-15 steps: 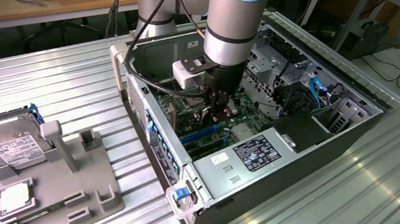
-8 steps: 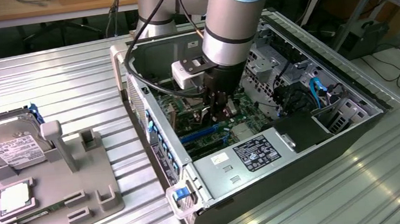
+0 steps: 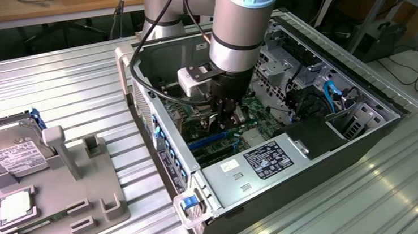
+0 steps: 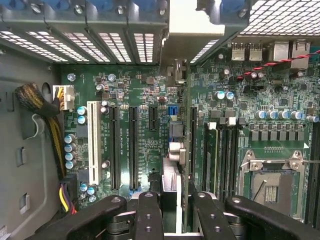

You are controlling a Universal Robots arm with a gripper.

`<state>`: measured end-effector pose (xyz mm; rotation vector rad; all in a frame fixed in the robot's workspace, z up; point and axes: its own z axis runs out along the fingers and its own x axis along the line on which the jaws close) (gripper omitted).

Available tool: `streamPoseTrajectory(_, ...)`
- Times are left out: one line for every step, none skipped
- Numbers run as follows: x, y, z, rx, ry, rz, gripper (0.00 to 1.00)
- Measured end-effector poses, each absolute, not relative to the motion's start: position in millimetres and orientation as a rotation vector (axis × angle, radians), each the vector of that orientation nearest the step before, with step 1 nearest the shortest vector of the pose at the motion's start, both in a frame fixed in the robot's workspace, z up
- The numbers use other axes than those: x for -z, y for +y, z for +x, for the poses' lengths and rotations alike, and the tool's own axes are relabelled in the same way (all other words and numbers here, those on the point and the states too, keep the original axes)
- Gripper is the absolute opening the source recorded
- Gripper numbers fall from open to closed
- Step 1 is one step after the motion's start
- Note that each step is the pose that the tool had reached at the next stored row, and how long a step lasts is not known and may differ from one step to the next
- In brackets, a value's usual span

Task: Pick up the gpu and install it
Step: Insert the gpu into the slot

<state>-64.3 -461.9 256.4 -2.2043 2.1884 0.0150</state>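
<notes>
From my screen I see a green motherboard point(image 4: 150, 145) with black slots and one white slot point(image 4: 93, 142), a black end effector point(image 4: 172, 212), a silver ribbed table point(image 3: 55, 90), a grey tray point(image 3: 72, 191), and a black-labelled silver power supply point(image 3: 263, 166).

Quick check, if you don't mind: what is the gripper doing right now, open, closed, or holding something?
Gripper: closed on the gpu, holding it edge-down over the motherboard inside the open computer case.
</notes>
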Motion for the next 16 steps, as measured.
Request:
streamPoseTrajectory(-255.7,-461.9,-64.9,-0.015,2.188,-2.204,0.28)
streamPoseTrajectory(-255.1,-461.8,-65.4,-0.015,2.188,-2.204,0.28)
streamPoseTrajectory(-254.2,-461.8,-66.0,-0.015,2.188,-2.204,0.28)
streamPoseTrajectory(-253.4,-461.8,-66.3,-0.015,2.188,-2.204,0.28)
streamPoseTrajectory(-252.6,-461.8,-66.7,-0.015,2.188,-2.204,0.28)
streamPoseTrajectory(-252.0,-461.8,-67.2,-0.016,2.188,-2.204,0.28)
streamPoseTrajectory(-251.1,-461.9,-68.4,-0.016,2.188,-2.204,0.28)
streamPoseTrajectory(-250.4,-461.8,-69.1,-0.016,2.188,-2.204,0.28)
streamPoseTrajectory(-249.5,-461.8,-69.4,-0.016,2.188,-2.204,0.28)
streamPoseTrajectory(-248.5,-461.8,-69.5,-0.016,2.188,-2.204,0.28)
streamPoseTrajectory(-247.6,-462.0,-69.5,-0.016,2.188,-2.204,0.28)
streamPoseTrajectory(-246.9,-462.0,-69.6,-0.016,2.188,-2.204,0.28)
streamPoseTrajectory(-246.4,-462.0,-69.8,-0.016,2.188,-2.204,0.28)
streamPoseTrajectory(-246.2,-462.1,-70.2,-0.016,2.188,-2.204,0.28)
streamPoseTrajectory(-245.9,-462.1,-70.9,-0.016,2.188,-2.204,0.28)
streamPoseTrajectory(-245.7,-462.0,-72.0,-0.016,2.188,-2.204,0.28)
